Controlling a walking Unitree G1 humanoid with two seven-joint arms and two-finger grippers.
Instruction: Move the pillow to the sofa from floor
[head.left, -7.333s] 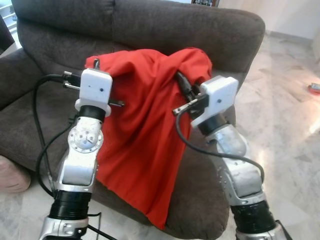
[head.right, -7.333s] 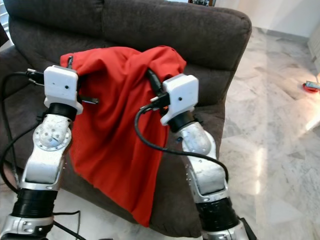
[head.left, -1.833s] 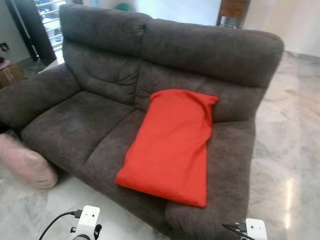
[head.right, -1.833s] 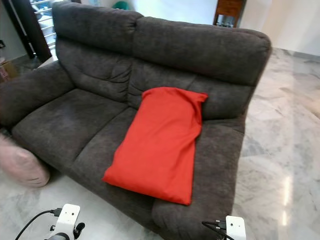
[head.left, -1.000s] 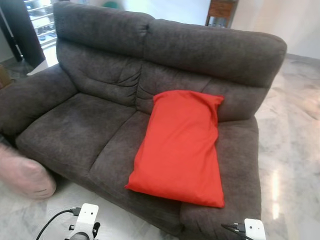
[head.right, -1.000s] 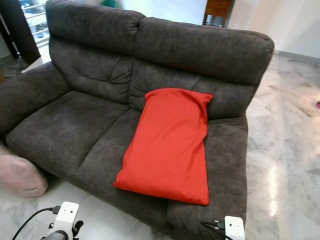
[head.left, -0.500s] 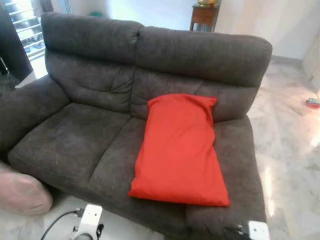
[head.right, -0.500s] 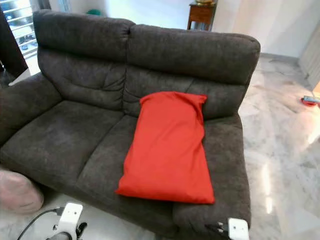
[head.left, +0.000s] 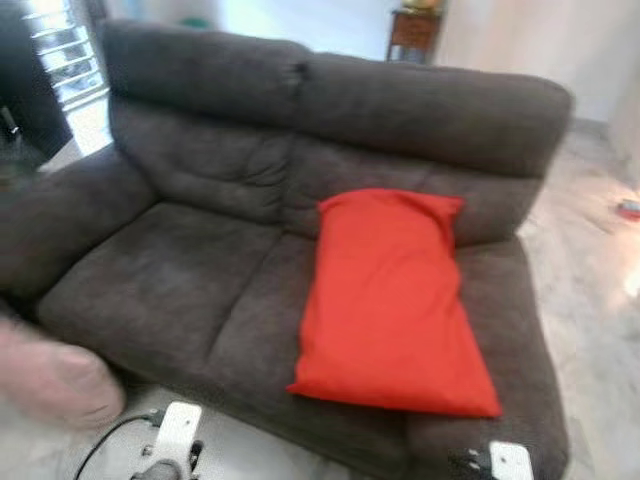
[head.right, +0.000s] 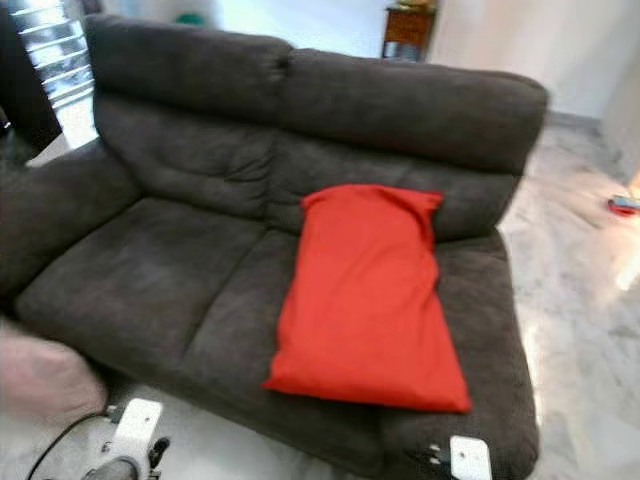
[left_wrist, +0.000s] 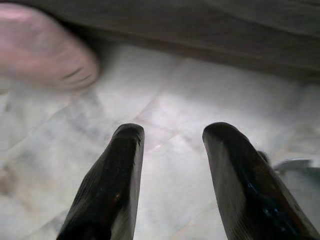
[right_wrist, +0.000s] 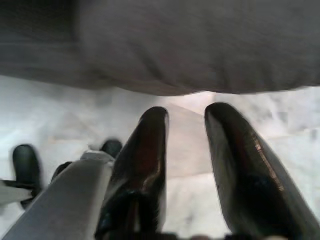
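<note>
A red pillow (head.left: 394, 300) lies on the right seat of the dark grey sofa (head.left: 180, 260), its top leaning on the backrest. Both arms hang low, with only their white wrist housings at the bottom edge of the eye views. In the left wrist view my left gripper (left_wrist: 172, 131) is open over the marble floor, nothing between its fingers. In the right wrist view my right gripper (right_wrist: 186, 117) is open too, pointing down at the floor below the sofa's front.
A pink cushion (head.left: 50, 380) sits on the floor at the sofa's left front corner, also seen as a pink cushion (left_wrist: 42, 50). Marble floor (head.right: 590, 330) stretches to the right, with a small red object (head.right: 622, 205) on it. A wooden side table (head.left: 412, 28) stands behind the sofa.
The whole picture has shifted a little to the right and blurred, so the camera has moved. The pillow stays put on the sofa. Both arms remain down.
</note>
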